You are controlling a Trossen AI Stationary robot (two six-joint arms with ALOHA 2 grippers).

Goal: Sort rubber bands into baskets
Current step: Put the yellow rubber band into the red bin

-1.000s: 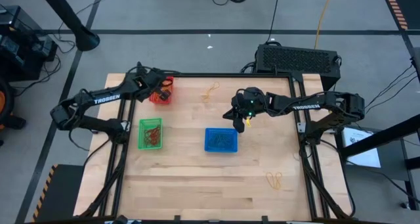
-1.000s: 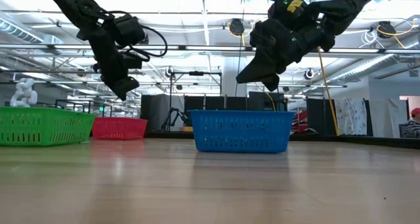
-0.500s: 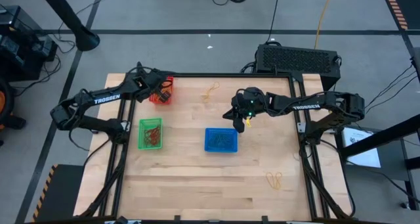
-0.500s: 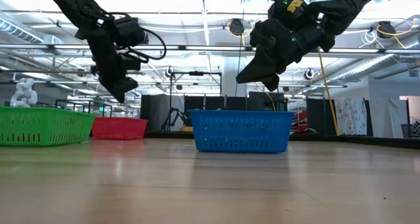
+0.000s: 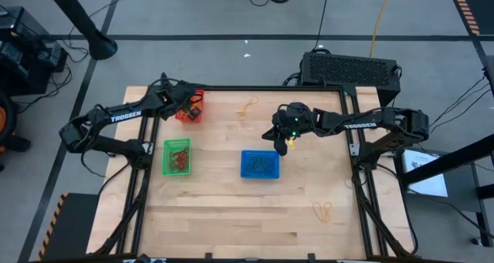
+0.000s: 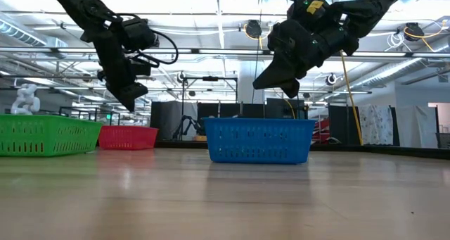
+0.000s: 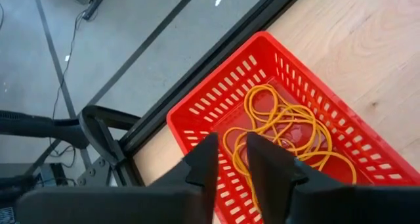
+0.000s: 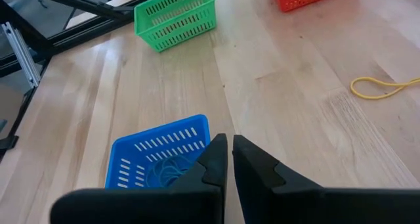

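Yellow rubber bands [image 7: 289, 129] lie tangled in the red basket [image 7: 275, 73] at the bench's [image 5: 231, 217] far left corner, and the left tool [image 7: 228, 159] hovers right above them, fingers parted by a narrow gap and holding nothing. Beside the green basket [image 5: 177, 156] stands the blue basket [image 5: 260, 164], near the right tool [image 8: 226, 159], fingers closed and empty.
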